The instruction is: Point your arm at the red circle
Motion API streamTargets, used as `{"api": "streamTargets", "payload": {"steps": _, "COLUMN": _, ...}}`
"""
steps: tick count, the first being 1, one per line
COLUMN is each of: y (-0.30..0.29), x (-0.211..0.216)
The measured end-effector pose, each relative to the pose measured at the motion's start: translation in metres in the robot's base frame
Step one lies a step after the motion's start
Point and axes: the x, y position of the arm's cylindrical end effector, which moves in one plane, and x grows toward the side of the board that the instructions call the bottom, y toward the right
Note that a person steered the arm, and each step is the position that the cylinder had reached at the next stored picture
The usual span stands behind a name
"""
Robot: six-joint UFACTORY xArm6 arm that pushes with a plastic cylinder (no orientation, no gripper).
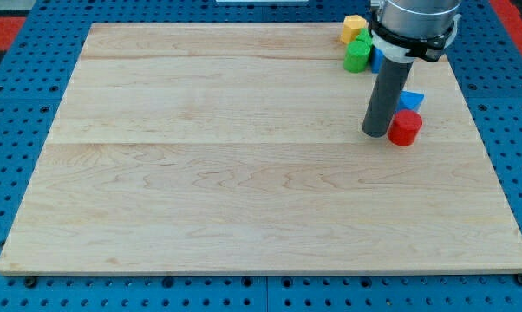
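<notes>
The red circle block (405,127) lies on the wooden board (244,173) at the view's right. My tip (375,133) rests on the board right next to the red circle, on its left side, touching or almost touching it. The dark rod rises from there to the arm's grey head at the view's top right.
A blue block (413,100) sits just above the red circle. A green block (357,55) and a yellow block (354,27) lie near the board's top right edge, left of the arm. Another blue block (376,59) is mostly hidden behind the rod.
</notes>
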Motion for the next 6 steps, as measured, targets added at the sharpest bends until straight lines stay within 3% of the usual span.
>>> {"api": "streamTargets", "payload": {"steps": 2, "y": 0.035, "x": 0.044}}
{"api": "streamTargets", "payload": {"steps": 4, "y": 0.105, "x": -0.010}}
{"api": "streamTargets", "payload": {"steps": 6, "y": 0.030, "x": -0.013}}
